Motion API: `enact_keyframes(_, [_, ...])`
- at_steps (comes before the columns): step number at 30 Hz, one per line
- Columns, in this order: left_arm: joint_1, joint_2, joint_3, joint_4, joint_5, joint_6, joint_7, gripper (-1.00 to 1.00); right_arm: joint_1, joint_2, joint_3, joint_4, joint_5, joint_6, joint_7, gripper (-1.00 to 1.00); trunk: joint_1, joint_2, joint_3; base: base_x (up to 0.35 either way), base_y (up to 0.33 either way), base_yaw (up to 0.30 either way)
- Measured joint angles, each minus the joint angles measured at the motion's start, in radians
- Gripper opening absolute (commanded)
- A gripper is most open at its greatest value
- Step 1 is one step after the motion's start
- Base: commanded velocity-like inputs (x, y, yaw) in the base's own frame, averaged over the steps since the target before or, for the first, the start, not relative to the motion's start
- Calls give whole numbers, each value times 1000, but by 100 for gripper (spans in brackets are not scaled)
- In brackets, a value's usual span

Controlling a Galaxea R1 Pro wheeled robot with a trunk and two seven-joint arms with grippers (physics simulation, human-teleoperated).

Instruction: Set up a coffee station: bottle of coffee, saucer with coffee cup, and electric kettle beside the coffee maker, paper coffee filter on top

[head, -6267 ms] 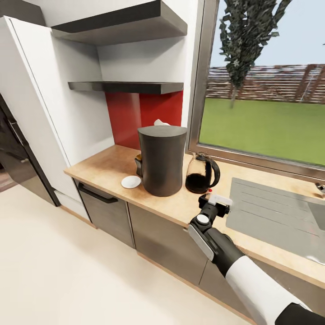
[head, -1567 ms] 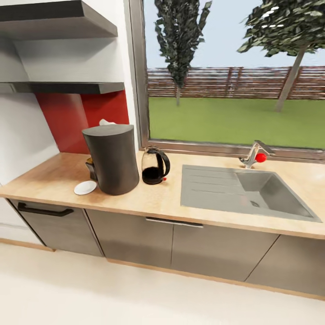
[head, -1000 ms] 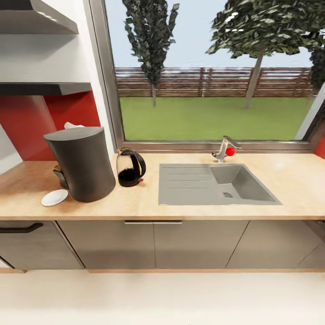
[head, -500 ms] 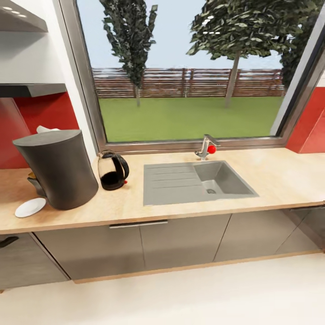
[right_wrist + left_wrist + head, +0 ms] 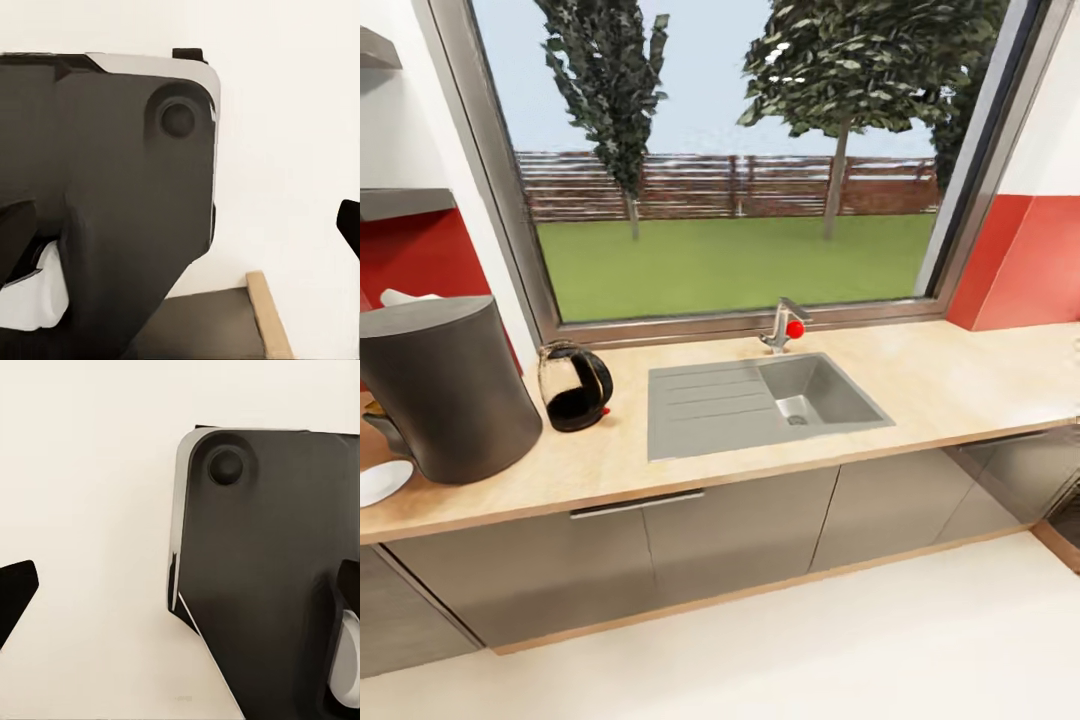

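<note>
1. The desk (image 5: 920, 385) runs across the head view under a wide window (image 5: 730, 160), with grey cabinet fronts below it.
2. The coffee maker (image 5: 445, 385) stands upright at the desk's left end, cut off by the picture's edge.
3. Something white (image 5: 398, 297) peeks over the back of its flat top; what it is cannot be told.
4. The saucer (image 5: 378, 482) lies flat on the desk just beside the coffee maker's left foot, near the front edge, partly out of the picture.
5. A small dark and amber thing (image 5: 374, 408) shows at the coffee maker's left side, above the saucer; too little of it shows to name it.
6. The kettle (image 5: 573, 386) stands upright just right of the coffee maker, toward the back edge, close to it but apart.
7. A grey sink (image 5: 710, 410) is set into the desk right of the kettle, with a tap (image 5: 784, 324) bearing a red knob at the back edge.
8. An end of a dark shelf (image 5: 395, 203) shows on the wall above the coffee maker.
9. Each wrist view shows dark robot body against the pale floor, with dark tips at the edges; whether the left claw or the right claw is open or closed cannot be told.
</note>
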Motion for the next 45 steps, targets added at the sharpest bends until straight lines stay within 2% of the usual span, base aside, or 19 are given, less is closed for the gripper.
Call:
enact_keyframes(1, [0, 0, 0, 0, 0, 0, 0, 100, 0, 3, -102, 17, 143, 5, 40, 100, 0, 0, 0, 0, 0, -208])
enact_keyframes(2, [0, 0, 1, 0, 0, 0, 0, 100, 1, 4, -151, 24, 217, 7, 62, 100, 0, 0, 0, 0, 0, -204])
enact_keyframes(3, [0, 0, 1, 0, 0, 0, 0, 100, 1, 3, -232, 33, 350, 8, 102, 100, 0, 0, 0, 0, 0, -203])
enact_keyframes(4, [0, 0, 1, 0, 0, 1, 0, 100, 1, 2, -268, 37, 416, 8, 121, 100, 0, 0, 0, 0, 0, -202])
enact_keyframes(5, [0, 0, 1, 0, 0, 0, 0, 100, 1, 1, -321, 41, 520, 8, 149, 100, 0, 0, 0, 0, 0, -202])
enact_keyframes(6, [0, 0, 1, 0, 0, 0, 0, 100, 1, 0, -356, 44, 589, 9, 168, 100, 0, 0, 0, 0, 0, -203])
enact_keyframes(9, [0, 0, 1, 0, 0, 0, 0, 100, 0, -1, -399, 49, 666, 10, 190, 100, 0, 0, 1, 0, 0, -212])
enact_keyframes(16, [0, 0, 0, 0, 0, 0, 0, 100, 0, 1, -436, 49, 700, 13, 200, 100, 0, 0, 1, 0, 0, -230])
enact_keyframes(18, [0, 0, 0, 0, 0, 0, 0, 100, 0, 2, -471, 49, 704, 14, 202, 100, 0, 0, 1, 0, 0, -235])
enact_keyframes(20, [0, 0, 1, 0, 0, 0, 0, 100, 0, 3, -529, 49, 710, 14, 202, 100, 0, 0, 1, 0, 0, -235])
enact_keyframes(24, [0, 0, 1, 0, 0, 0, 0, 100, 0, 3, -586, 47, 735, 15, 203, 100, 0, 0, 1, 0, 0, -239])
enact_keyframes(29, [0, 0, 1, 0, 0, 0, 0, 100, 0, 1, -595, 45, 752, 14, 202, 100, 0, 0, 1, 0, 0, -255])
enact_keyframes(37, [0, 0, 1, 0, 0, 0, 0, 100, 0, -3, -598, 43, 755, 10, 196, 100, 0, 0, 1, 0, 0, -261])
enact_keyframes(45, [0, 0, 1, 0, 0, 0, 0, 100, 0, -35, -602, 40, 751, 8, 197, 100, 0, 0, 1, 0, 0, -262])
